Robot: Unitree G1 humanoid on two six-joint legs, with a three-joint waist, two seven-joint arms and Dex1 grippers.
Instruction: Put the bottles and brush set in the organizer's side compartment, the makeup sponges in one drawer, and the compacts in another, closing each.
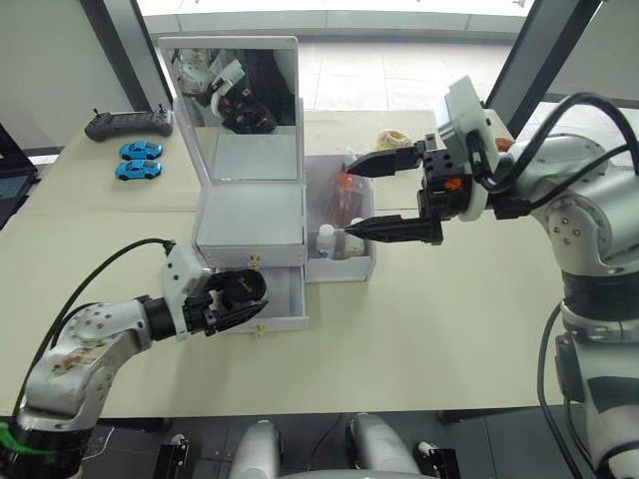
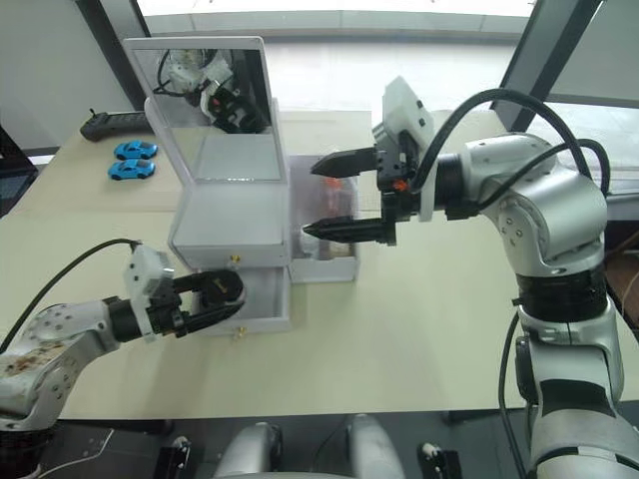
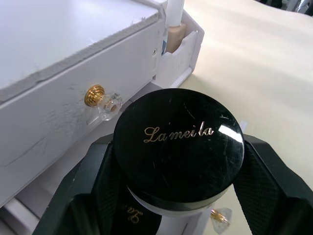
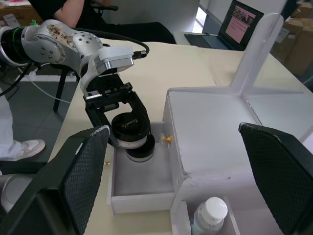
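Observation:
The white organizer (image 1: 250,215) stands mid-table with its mirror (image 1: 240,110) upright. Its lower drawer (image 1: 290,299) is pulled out, while the upper drawer with the gold knob (image 3: 95,94) is closed. My left gripper (image 1: 240,294) is shut on a black compact (image 3: 178,147) just over the open drawer. A second compact (image 4: 143,152) lies in the drawer beneath it. My right gripper (image 1: 361,195) hovers open above the side compartment (image 1: 339,267). That bin holds a white-capped bottle (image 1: 325,239), a peach bottle (image 3: 176,29) and the brush set (image 1: 345,188). The makeup sponges are out of view.
A black controller (image 1: 128,123) and two blue toy cars (image 1: 138,160) lie at the table's far left. A pale crumpled item (image 1: 394,140) sits behind the bin. The right wrist view shows a laptop (image 4: 242,19) beyond the table and a person (image 4: 73,10) seated there.

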